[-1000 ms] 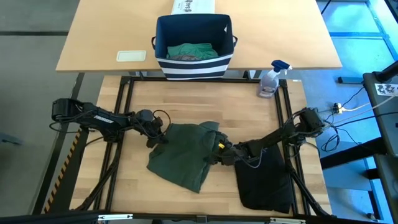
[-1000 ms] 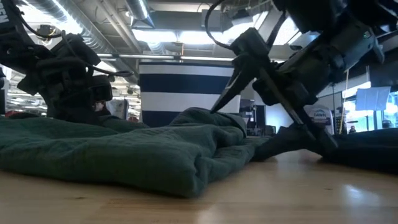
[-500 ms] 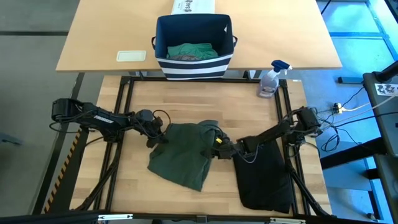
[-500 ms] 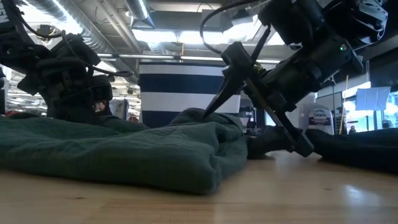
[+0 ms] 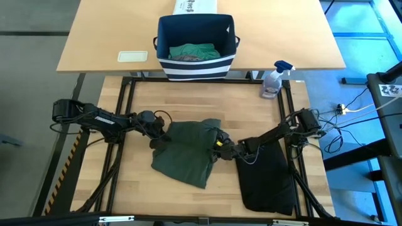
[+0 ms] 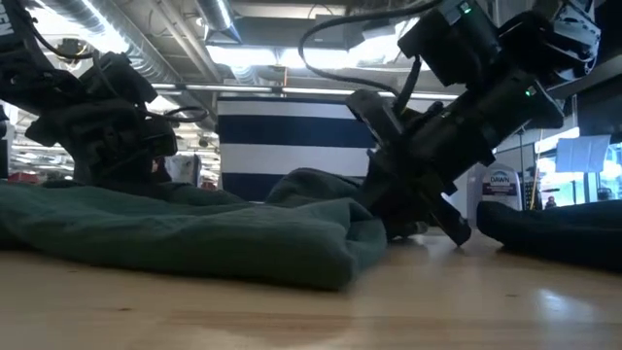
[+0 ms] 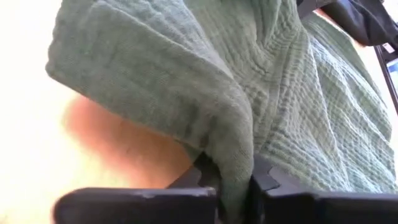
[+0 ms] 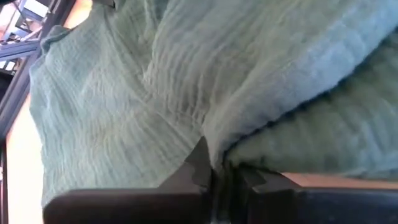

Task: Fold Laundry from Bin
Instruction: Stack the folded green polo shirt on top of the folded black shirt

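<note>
A dark green garment (image 5: 185,154) lies crumpled on the middle of the table. My left gripper (image 5: 162,137) is at its left edge and is shut on it. From the right, my right gripper (image 5: 220,145) reaches the garment's right edge and is shut on that edge. Both holds show close up in the wrist views, at my left gripper (image 7: 235,179) and my right gripper (image 8: 217,167). The bin (image 5: 196,47) stands on the far table, with teal-green and grey laundry (image 5: 193,52) inside. My left gripper pinches a folded ridge of the green cloth (image 7: 239,149) between its two fingers, at the garment's left edge. It comes from the table's left, slanting down. The cloth drapes slack over the fingertips, and the rest lies on the table. My right gripper pinches a bunched fold at the garment's right edge (image 8: 214,140) between its two fingers. It comes from the table's right, slanting down. The fold is low by the tabletop, and the garment lies slack on the table.
A folded black garment (image 5: 267,179) lies on the table's near right part, under my right arm. A spray bottle (image 5: 274,80) stands at the far right corner. A white printed box (image 5: 195,6) is behind the bin, and a pale card (image 5: 132,56) is on the far table.
My right gripper has moved toward the table's left onto the green garment's right edge, rolled about its axis, and shut from wide open onto the cloth. The garment's right side has bunched up a little toward the left. Its left part has shifted slightly to the right.
</note>
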{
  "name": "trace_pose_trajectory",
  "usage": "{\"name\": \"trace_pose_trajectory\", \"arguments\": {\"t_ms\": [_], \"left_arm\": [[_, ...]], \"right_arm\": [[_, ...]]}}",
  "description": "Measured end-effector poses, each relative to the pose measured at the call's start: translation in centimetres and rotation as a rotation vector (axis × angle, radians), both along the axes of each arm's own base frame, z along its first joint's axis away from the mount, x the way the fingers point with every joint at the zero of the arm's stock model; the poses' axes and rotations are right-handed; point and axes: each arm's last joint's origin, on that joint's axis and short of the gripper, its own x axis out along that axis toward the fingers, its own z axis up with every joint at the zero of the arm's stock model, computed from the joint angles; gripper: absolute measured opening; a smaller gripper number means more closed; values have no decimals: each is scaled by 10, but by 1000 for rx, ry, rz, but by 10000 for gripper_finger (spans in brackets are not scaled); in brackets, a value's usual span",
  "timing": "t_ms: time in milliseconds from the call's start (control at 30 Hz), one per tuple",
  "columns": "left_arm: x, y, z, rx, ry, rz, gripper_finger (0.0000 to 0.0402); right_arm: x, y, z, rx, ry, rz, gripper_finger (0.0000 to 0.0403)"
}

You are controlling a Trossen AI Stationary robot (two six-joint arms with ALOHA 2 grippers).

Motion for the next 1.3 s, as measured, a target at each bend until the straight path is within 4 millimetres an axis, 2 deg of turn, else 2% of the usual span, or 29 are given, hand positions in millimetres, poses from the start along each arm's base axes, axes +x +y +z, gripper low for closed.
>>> {"name": "trace_pose_trajectory", "arguments": {"t_ms": [133,233,367,567,767,967,1100,1233,1300], "left_arm": [[2,0,2,-3,-30,-14,6],[5,0,9,-22,-100,-20,5],[11,-1,24,-67,-195,-39,4],[29,-8,56,-66,-310,-98,3],[53,-21,87,9,-292,-147,3],[77,-38,134,94,-346,-207,2],[84,-47,160,139,-367,-224,2],[90,-54,173,160,-379,-236,2],[96,-57,172,155,-368,-248,2]], "right_arm": [[0,1,6,-15,-17,21,10],[-1,0,20,-26,-52,27,8],[-6,-1,54,-52,-121,32,7],[-28,4,103,-125,-65,18,7],[-53,22,142,-155,-42,6,7],[-75,45,177,-197,12,-14,7],[-89,61,202,-207,20,-18,7],[-105,72,217,-209,42,-29,7],[-115,75,219,-196,82,-33,7]]}}
